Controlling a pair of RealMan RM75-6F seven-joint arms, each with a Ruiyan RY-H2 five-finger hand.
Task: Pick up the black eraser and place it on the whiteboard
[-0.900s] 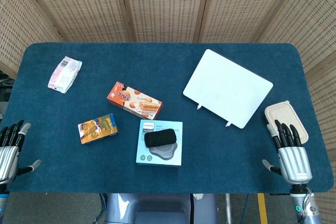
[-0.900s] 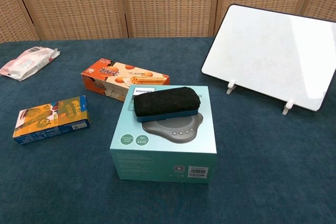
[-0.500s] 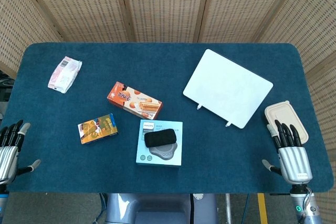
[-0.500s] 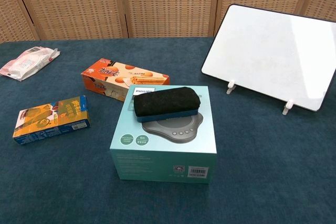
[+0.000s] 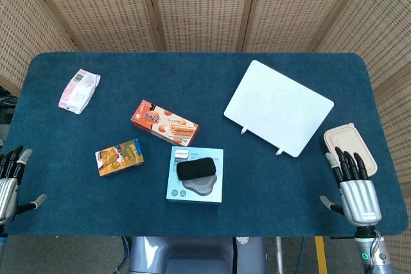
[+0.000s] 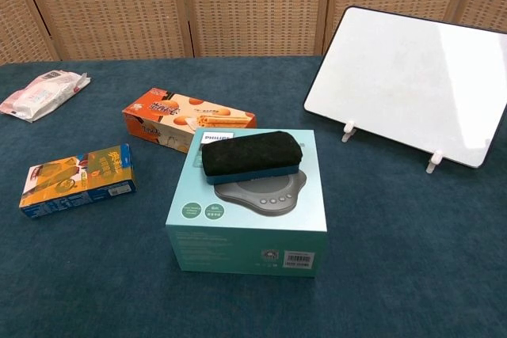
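The black eraser lies on top of a light teal box near the table's front middle. The whiteboard stands tilted on two small white feet at the back right. My left hand hangs at the table's front left corner, fingers spread, holding nothing. My right hand sits at the front right edge, fingers spread and empty. Both hands are far from the eraser, and neither shows in the chest view.
An orange biscuit box lies behind the teal box. A small yellow-orange box is to the left. A white-pink packet lies at the back left. A beige lidded container sits by my right hand.
My left hand has barely moved. The right hand and all objects have stayed put.
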